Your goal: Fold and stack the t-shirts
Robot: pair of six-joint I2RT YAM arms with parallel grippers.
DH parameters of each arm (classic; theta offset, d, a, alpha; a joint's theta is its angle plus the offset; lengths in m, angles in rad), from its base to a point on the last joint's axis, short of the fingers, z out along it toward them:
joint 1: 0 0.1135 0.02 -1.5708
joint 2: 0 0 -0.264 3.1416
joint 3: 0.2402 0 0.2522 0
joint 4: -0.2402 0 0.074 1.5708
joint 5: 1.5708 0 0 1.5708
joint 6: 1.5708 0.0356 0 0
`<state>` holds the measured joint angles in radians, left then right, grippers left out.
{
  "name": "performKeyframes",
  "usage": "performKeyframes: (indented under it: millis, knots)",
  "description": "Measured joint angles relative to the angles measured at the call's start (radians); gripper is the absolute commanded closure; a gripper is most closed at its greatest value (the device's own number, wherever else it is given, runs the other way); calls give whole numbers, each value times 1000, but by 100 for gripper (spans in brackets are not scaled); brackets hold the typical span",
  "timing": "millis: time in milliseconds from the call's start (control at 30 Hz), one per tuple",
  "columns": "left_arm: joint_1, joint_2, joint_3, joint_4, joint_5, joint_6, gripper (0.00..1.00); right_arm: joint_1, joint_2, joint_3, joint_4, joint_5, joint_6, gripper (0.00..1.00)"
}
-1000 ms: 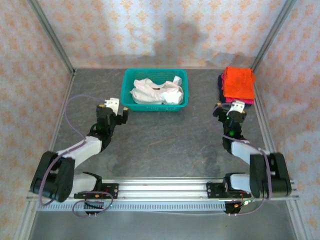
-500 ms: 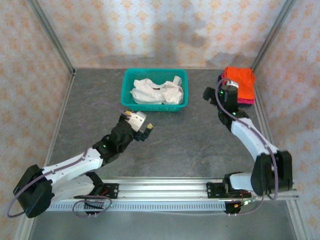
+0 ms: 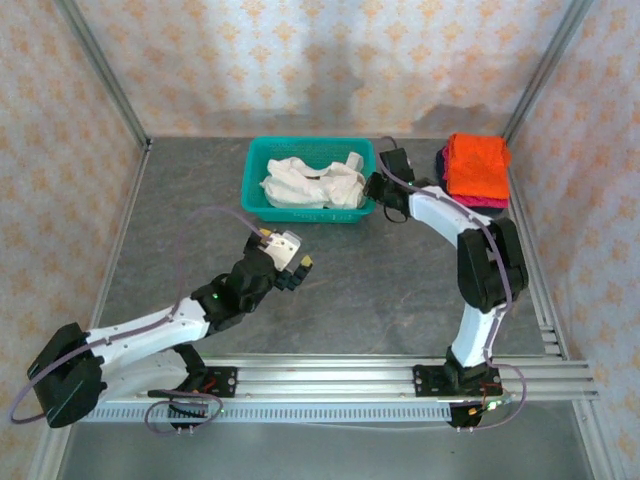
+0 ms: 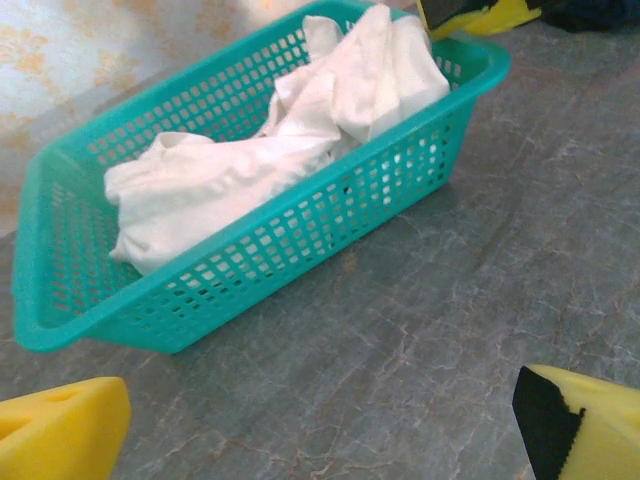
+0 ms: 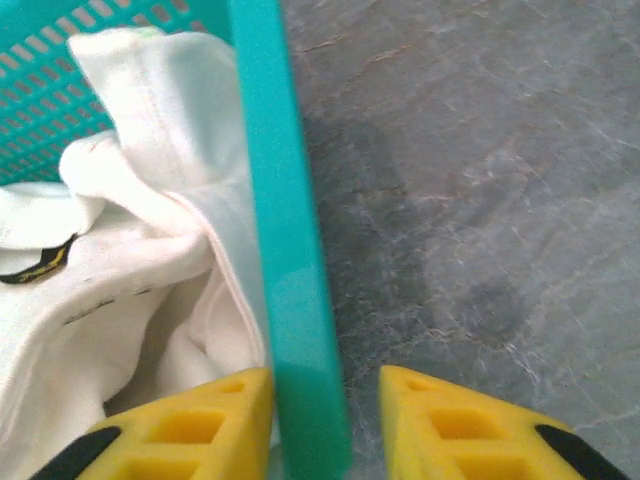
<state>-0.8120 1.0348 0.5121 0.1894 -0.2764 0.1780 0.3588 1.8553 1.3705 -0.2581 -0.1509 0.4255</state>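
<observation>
Landmark: a teal mesh basket is stood on the grey table; all places below are given from it.

Loose shirt: a white t-shirt is seen crumpled and unfolded inside the basket. It is heaped up to the rim at the basket's right end. A small dark label is seen among its folds in the right wrist view.

Folded shirts: a folded stack is laid to the right of the basket, apart from it. Orange is seen on top, with pink and dark edges showing beneath.

Right tool: the right gripper is placed astride the basket's right wall. One yellow finger is inside the basket beside the white cloth, the other outside over the table. The jaws are narrowed but parted. A sliver of table is seen between the outer finger and the wall, and nothing is clamped.

Left tool: the left gripper is held in front of the basket, apart from it and pointed toward it. The jaws are spread wide, with bare table between them and nothing held.
</observation>
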Motion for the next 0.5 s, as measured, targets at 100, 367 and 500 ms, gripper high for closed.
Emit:
performKeyframes:
  millis: [100, 367, 500]
  knots:
    - [0, -37, 0, -21, -24, -12, 0, 5, 37, 58, -29, -4, 17, 87]
    - [0, -130, 0, -115, -100, -83, 0, 79, 120, 159, -26, 25, 77, 91]
    - [6, -168, 0, -179, -146, -156, 0, 133, 222, 301, -40, 39, 90, 91]
